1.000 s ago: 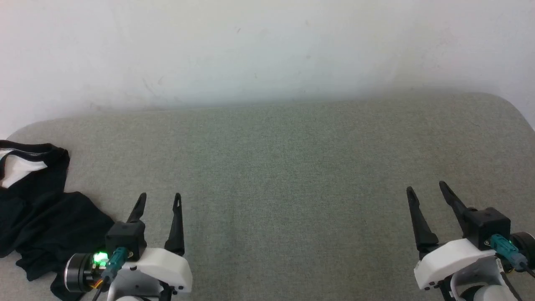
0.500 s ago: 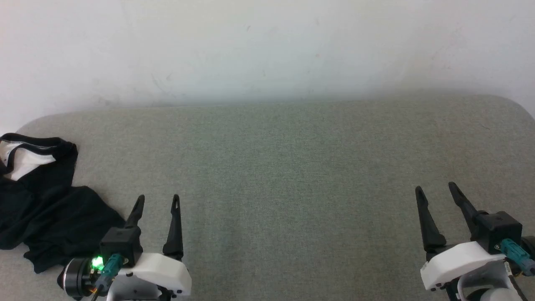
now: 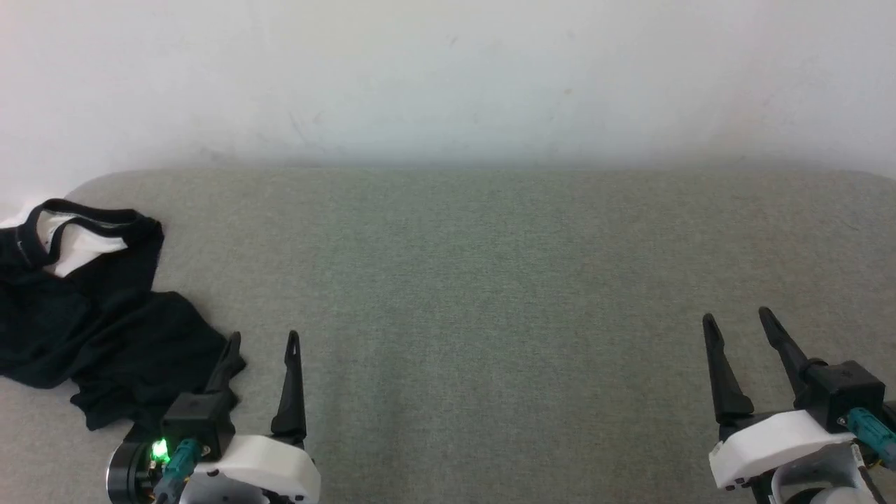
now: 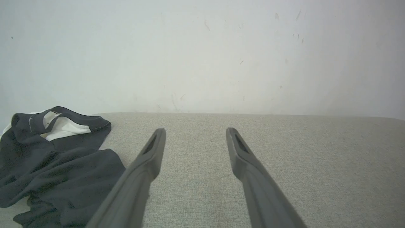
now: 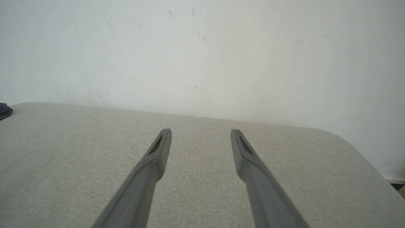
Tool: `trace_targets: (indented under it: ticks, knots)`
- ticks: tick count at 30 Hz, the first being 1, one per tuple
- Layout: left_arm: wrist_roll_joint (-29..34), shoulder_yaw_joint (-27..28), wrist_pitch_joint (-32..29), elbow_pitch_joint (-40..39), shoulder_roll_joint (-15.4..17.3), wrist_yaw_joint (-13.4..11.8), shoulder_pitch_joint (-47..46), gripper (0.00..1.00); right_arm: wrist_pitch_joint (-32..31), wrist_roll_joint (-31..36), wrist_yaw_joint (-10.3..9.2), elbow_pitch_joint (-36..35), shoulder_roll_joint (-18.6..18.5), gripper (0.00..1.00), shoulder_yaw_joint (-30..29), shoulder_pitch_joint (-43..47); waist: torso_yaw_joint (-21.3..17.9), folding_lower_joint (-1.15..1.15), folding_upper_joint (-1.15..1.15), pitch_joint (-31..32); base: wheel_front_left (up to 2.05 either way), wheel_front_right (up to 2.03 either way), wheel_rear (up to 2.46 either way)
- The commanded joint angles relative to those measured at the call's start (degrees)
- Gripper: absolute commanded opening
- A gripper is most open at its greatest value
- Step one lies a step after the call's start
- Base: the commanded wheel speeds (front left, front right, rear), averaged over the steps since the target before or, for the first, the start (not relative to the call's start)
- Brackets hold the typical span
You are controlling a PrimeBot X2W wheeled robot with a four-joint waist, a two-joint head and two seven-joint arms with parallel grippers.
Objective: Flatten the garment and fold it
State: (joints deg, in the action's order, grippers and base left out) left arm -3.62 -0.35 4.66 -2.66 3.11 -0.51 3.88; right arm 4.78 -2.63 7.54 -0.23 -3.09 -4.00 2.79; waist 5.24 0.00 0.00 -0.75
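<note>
Two grippers are held level well above the grey-green woven fabric surface (image 3: 490, 280), and both are showing fingers spread apart, gripping nothing. The left gripper (image 3: 264, 336) is sitting just beside the crumpled black-and-white soft T-shirt (image 3: 105, 329), its outer finger overlapping the dark cloth's edge in the head view (whether they touch, I cannot tell). The T-shirt is lying bunched at the surface's left end, white showing inside the neckline. The right gripper (image 3: 736, 315) is held well apart, near the right end.
</note>
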Motion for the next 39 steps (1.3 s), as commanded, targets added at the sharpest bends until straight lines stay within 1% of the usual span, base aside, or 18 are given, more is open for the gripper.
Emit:
trace_targets:
  ticks: [1, 18, 25, 39]
  knots:
    - [-0.6, 0.0, 0.7, -0.4, -0.1, -0.1, 1.0, 1.0, 0.6, -0.5, -0.02, -0.2, 0.1, 1.0, -0.3, 0.7, 0.8, 0.0, 0.0, -0.2, 0.0, 0.0, 0.0]
    - [-2.5, -0.5, 2.7, -1.2, -0.1, -0.6, 3.2, 1.0, 2.6, -0.7, -0.03, 0.0, 0.1, 1.0, -0.2, 1.9, 6.9, 0.0, 0.0, 0.2, 0.0, 0.0, 0.0]
    - [-3.0, -0.4, 3.5, -1.1, -0.1, -0.4, 4.1, 1.0, 3.4, -1.0, -0.03, 0.7, 0.1, 1.0, 0.2, 2.4, 9.7, 0.0, 0.0, 0.7, 0.0, 0.0, 0.0]
    - [-4.5, -0.3, 5.2, -1.3, -0.2, -0.3, 5.7, 1.0, 5.1, -1.4, -0.04, 1.1, 0.1, 1.0, 0.4, 3.3, 16.9, 0.0, 0.0, 0.6, 0.0, 0.0, 0.0]
